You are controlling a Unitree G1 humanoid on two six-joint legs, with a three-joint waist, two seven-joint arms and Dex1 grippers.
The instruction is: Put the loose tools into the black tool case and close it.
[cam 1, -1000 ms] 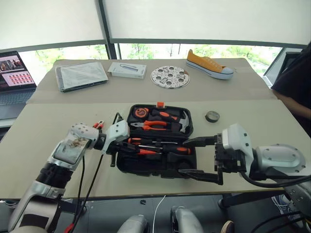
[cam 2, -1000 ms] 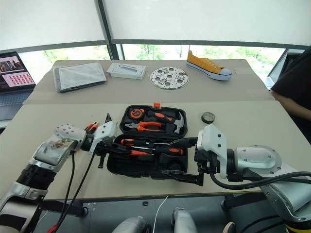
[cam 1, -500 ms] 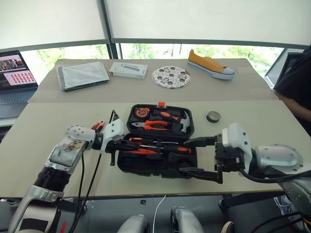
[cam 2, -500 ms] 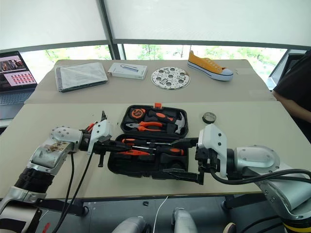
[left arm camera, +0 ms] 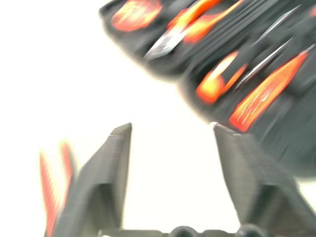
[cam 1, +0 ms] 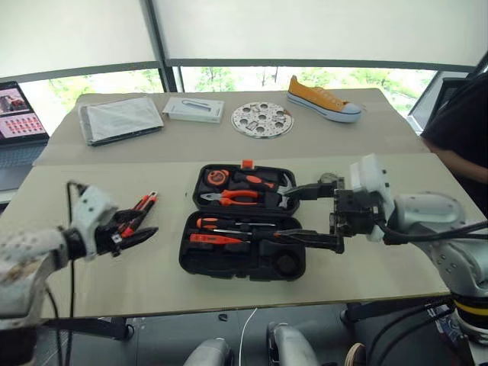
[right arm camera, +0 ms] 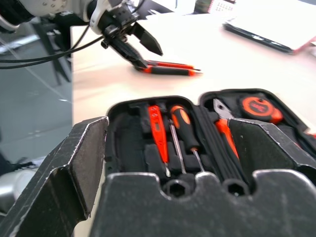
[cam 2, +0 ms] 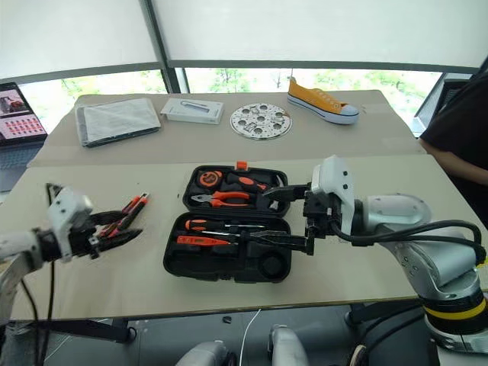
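- Near table edge [cam 1: 229,305]: bare strip of beige top between it and the case front; wide bare area at near left.
- Left gripper [cam 1: 136,229]: low over the table, well left of the case, pointing toward it; fingers [left arm camera: 106,168] spread apart, nothing between them.
- Utility knife [cam 1: 139,210]: orange-black, flat on the table just beside and behind the left fingertips, outside the case.
- Black tool case [cam 1: 242,263]: lid open flat, centre of the near table; near half holds the tester pen [cam 1: 207,239] and two screwdrivers [cam 1: 229,223]; far half holds pliers [cam 1: 232,197] and tape measure [cam 1: 219,177].
- Right gripper [cam 1: 309,216]: reaches in level from the right, over the case's right side; jaws wide apart, empty.
- Tape roll [cam 1: 328,178]: on the table right of the case, partly behind the upper right finger.
- Far table: grey pouch [cam 1: 118,120], white box [cam 1: 192,109], perforated disc [cam 1: 261,120], yellow shoe [cam 1: 324,100].
- Person's dark sleeve [cam 1: 461,122]: at the far right edge.
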